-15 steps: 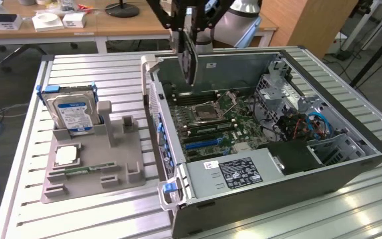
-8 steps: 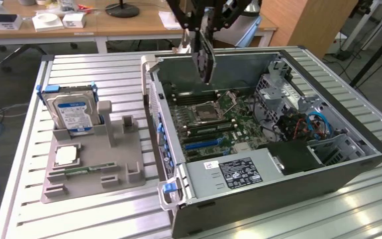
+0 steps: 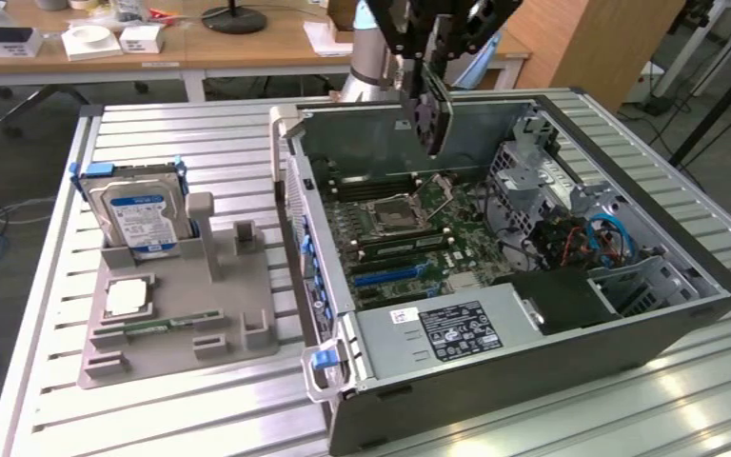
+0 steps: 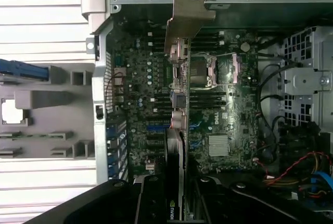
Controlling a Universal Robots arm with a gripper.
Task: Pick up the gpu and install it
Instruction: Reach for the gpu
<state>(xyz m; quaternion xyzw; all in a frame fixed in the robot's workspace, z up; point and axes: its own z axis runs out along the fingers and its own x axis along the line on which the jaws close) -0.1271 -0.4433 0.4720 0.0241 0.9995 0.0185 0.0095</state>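
GPU (image 3: 436, 114) hangs upright on edge, clamped between the partly closed fingers of the end effector (image 3: 438, 55), above the motherboard (image 3: 455, 205) inside the open case (image 3: 531, 381). In the exterior view it stands toward 12 o'clock of the board. At 9 o'clock of the case, a grey holder (image 3: 201, 305) on the surface (image 3: 149, 409) carries a hard drive (image 3: 137, 214).
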